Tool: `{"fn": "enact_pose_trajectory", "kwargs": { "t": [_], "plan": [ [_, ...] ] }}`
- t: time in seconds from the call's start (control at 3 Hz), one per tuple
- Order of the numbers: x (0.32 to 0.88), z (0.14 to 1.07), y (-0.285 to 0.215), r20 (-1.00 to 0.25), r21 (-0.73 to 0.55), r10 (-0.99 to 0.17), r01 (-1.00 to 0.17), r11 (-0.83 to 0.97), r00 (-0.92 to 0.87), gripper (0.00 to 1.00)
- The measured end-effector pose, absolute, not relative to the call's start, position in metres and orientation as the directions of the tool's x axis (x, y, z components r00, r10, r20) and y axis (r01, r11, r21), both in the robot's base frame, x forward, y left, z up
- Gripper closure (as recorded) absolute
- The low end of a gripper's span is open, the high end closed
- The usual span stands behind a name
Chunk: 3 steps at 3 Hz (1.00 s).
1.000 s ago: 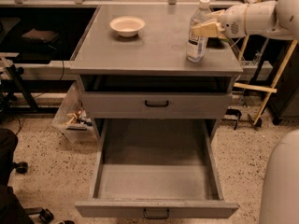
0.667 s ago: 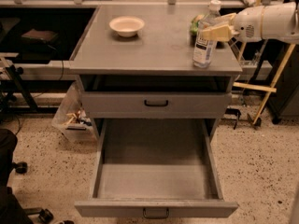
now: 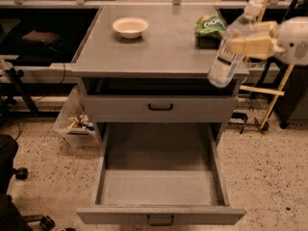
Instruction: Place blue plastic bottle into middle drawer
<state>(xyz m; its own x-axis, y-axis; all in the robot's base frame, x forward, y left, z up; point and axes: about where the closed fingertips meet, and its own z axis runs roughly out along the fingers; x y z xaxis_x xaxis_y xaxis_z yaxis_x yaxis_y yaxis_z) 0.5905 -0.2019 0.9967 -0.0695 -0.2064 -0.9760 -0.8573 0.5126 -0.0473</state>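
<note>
The blue plastic bottle [image 3: 235, 41], clear with a white cap, hangs tilted in the air off the cabinet's right front corner. My gripper [image 3: 246, 45] comes in from the right and is shut on the bottle around its middle. The middle drawer [image 3: 160, 186] is pulled wide open below, a grey tray with nothing in it and a small dark loop handle at its front. The bottle is above and to the right of the open drawer.
A white bowl [image 3: 130, 27] and a green snack bag [image 3: 210, 25] sit on the grey cabinet top [image 3: 159, 47]. The upper drawer [image 3: 160, 108] with a black handle is closed. A clear bin [image 3: 74, 121] stands on the floor at the left.
The bottle was standing on the cabinet top in my grip. It has since been lifted, tilted and carried right and forward past the top's edge, uncovering the green bag.
</note>
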Motion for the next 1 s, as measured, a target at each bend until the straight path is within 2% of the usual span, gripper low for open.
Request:
{"fn": "enact_pose_trajectory", "kwargs": {
  "t": [0.33, 0.67, 1.0],
  "plan": [
    [0.561, 0.950, -0.208, -0.966, 0.038, -0.201, -0.857, 0.513, -0.163, 1.00],
    [0.559, 0.951, -0.203, -0.967, 0.035, -0.199, -0.859, 0.511, -0.158, 1.00],
    [0.544, 0.942, -0.197, -0.966, -0.059, -0.243, -0.837, 0.543, -0.090, 1.00]
  ]
}}
